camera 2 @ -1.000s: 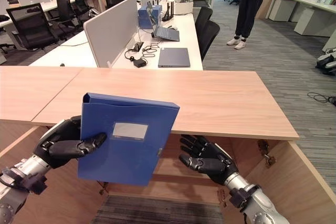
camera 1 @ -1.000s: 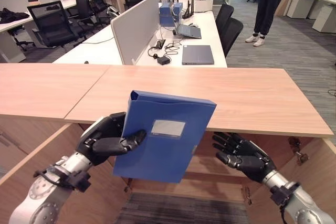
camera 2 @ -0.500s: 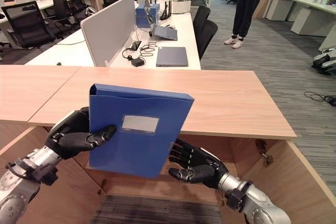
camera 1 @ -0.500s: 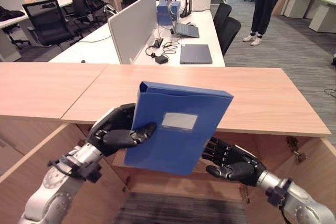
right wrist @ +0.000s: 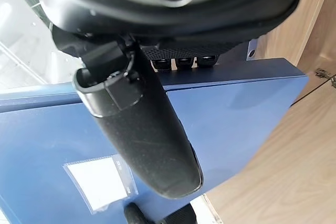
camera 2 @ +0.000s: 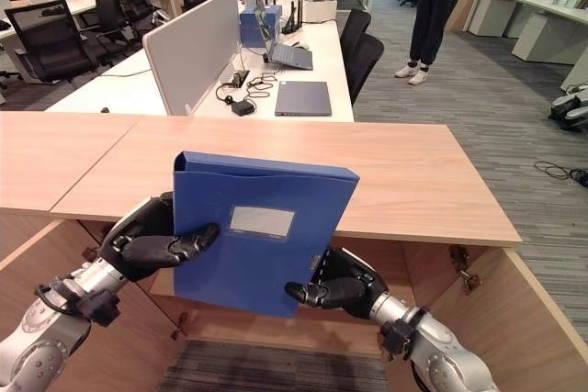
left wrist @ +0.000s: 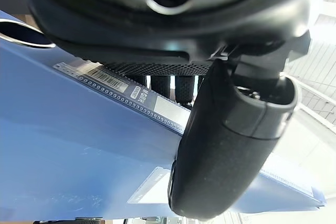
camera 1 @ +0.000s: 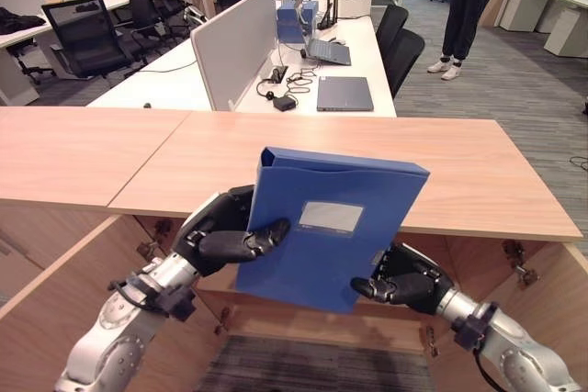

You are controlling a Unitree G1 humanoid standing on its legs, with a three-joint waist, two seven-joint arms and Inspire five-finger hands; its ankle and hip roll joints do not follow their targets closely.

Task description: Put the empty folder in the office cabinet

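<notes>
A blue box folder (camera 1: pixel 331 227) with a pale label pocket on its face stands almost upright, a little tilted, in front of the open wooden cabinet (camera 1: pixel 303 305). My left hand (camera 1: pixel 220 231) grips its left edge, thumb across the front and fingers behind. My right hand (camera 1: pixel 409 280) is open at the lower right corner, its thumb (right wrist: pixel 147 140) over the blue face and its fingers behind. The left wrist view shows the left thumb (left wrist: pixel 226 150) lying on the folder (left wrist: pixel 79 145). The folder sits at about the height of the cabinet's top board (camera 1: pixel 478 181).
Open cabinet doors flank both sides (camera 1: pixel 55 291) (camera 2: pixel 514 319). Beyond the wooden top stands a white desk (camera 1: pixel 349 61) with a closed laptop (camera 1: pixel 344 94), cables and a grey divider (camera 1: pixel 234 43). Office chairs stand at the back left, and a person (camera 1: pixel 469 6) stands far right.
My left arm carried the folder to the right and slightly up. My right hand moved level to the left and reached the folder's lower right corner.
</notes>
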